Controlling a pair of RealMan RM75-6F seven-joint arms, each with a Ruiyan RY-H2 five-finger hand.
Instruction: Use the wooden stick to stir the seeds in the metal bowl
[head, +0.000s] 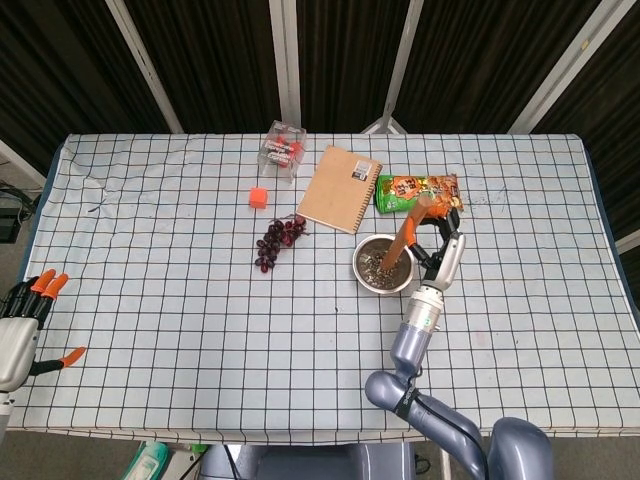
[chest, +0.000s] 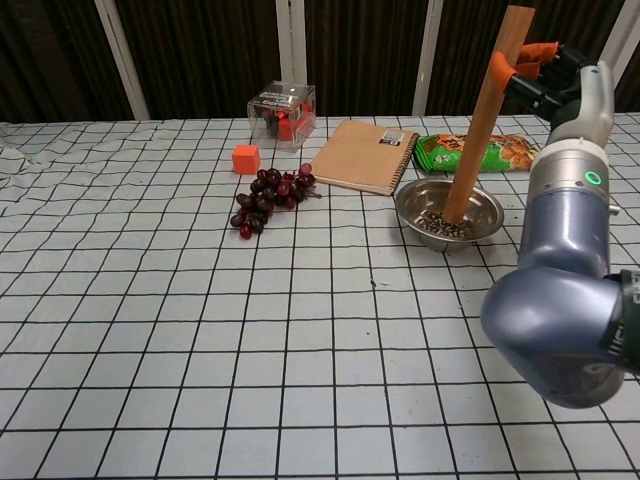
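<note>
The right hand (chest: 545, 80) grasps the wooden stick (chest: 482, 118), tilted, its tip in the seeds (chest: 445, 222) of the metal bowl (chest: 448, 213) below-left of it. Pushing sideways could probably tip the bowl; left hand (head: 22, 320) seems released
</note>
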